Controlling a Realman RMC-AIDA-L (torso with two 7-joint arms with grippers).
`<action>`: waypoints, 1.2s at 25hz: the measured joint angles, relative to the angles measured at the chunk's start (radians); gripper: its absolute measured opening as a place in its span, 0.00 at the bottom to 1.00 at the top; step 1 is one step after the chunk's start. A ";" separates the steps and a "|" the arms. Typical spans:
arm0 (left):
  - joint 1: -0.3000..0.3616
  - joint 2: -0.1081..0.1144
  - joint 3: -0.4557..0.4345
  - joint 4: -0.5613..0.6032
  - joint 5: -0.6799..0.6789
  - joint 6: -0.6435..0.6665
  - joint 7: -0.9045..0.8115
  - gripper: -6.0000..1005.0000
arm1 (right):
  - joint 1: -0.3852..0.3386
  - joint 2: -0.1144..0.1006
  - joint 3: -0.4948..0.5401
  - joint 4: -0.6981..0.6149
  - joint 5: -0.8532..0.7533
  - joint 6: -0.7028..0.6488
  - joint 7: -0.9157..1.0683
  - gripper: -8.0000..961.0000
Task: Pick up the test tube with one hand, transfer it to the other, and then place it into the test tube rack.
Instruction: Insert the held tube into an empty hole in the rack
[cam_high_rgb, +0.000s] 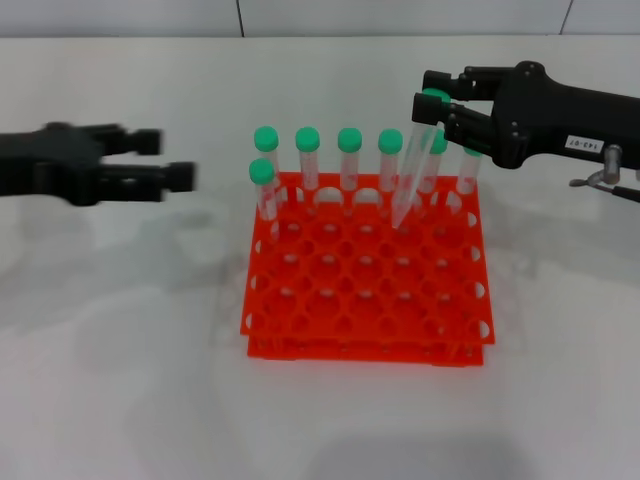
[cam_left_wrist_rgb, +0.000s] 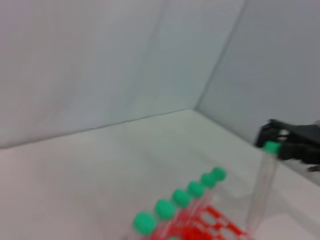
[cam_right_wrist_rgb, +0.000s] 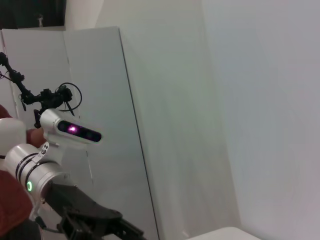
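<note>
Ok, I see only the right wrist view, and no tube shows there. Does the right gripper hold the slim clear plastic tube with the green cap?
Observer: Yes. The right gripper is shut on the slim clear plastic test tube, at its green cap.
Operator: Where is the lower end?
Observer: The tube hangs tilted, its lower end at the back rows of the bright orange-red plastic rack. I cannot tell whether it is inside a hole.
Operator: And the left gripper?
Observer: The left gripper is open, to the left of the rack and apart from it.
</note>
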 joint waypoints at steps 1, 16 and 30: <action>0.004 0.002 -0.023 0.004 0.019 0.005 -0.009 0.89 | -0.002 0.000 0.000 0.002 0.003 0.000 -0.001 0.29; 0.003 0.003 -0.119 0.014 0.308 0.049 0.173 0.89 | -0.005 0.002 -0.115 0.004 0.114 0.057 -0.009 0.28; -0.009 -0.004 -0.108 0.000 0.433 0.096 0.369 0.89 | 0.032 0.004 -0.314 -0.010 0.279 0.234 -0.025 0.28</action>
